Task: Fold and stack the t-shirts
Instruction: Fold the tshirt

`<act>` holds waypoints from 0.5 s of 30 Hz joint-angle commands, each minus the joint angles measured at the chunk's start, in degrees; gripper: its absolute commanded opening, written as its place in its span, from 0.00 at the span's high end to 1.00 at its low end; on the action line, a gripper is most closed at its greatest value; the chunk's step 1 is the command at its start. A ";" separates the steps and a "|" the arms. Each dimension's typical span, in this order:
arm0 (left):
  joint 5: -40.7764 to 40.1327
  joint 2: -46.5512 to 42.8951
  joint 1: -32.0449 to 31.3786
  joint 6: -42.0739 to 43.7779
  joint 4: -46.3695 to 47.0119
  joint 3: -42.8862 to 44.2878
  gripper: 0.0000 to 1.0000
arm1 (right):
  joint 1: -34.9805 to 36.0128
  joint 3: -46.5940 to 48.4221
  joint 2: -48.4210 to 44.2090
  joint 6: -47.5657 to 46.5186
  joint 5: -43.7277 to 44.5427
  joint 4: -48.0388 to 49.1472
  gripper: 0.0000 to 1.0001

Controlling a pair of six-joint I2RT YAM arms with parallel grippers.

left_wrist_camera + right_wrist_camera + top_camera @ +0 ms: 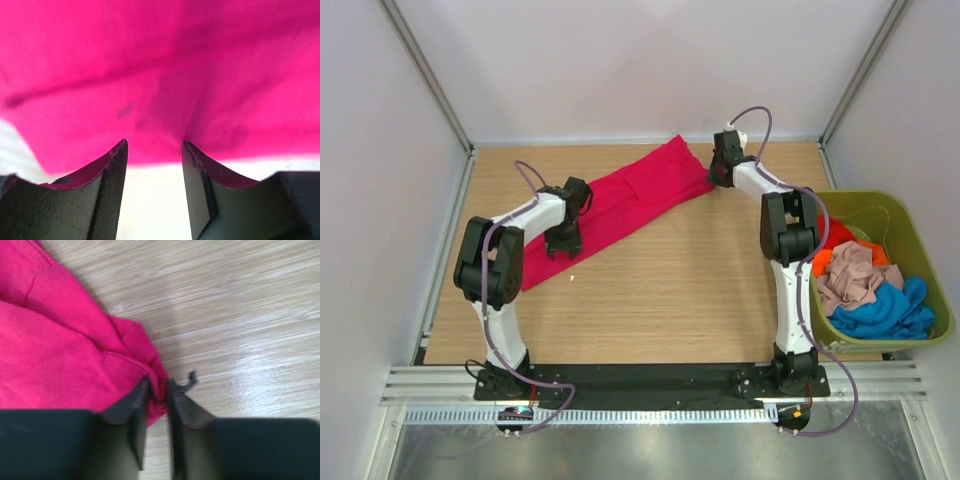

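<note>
Barred ahead of the left gripper (563, 245) by the crimson t-shirt (630, 195), flat across both fingertips; passable only through its parted jaws, over bare table (670, 290). Crowded left of the right gripper (159, 387), opening around a bunched shirt corner; open wood ahead and right of it. Hemmed just beyond it by the back wall (620, 70). Blocked outboard of the right arm (790, 280) by the olive tub (910, 240), heaped with other t-shirts (850, 275).
</note>
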 commanded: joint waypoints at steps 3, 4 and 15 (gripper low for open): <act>-0.17 -7.09 -0.85 -1.94 -7.70 2.81 0.50 | -1.38 4.74 -1.12 -1.19 -0.62 -5.63 0.57; 0.17 -7.70 -0.77 -1.59 -7.88 3.96 0.49 | -1.38 4.22 -3.56 -0.49 -1.07 -6.07 0.55; 20.05 -6.23 -1.12 4.39 2.85 1.51 0.49 | -0.33 -8.88 -12.55 20.51 -20.22 3.58 0.92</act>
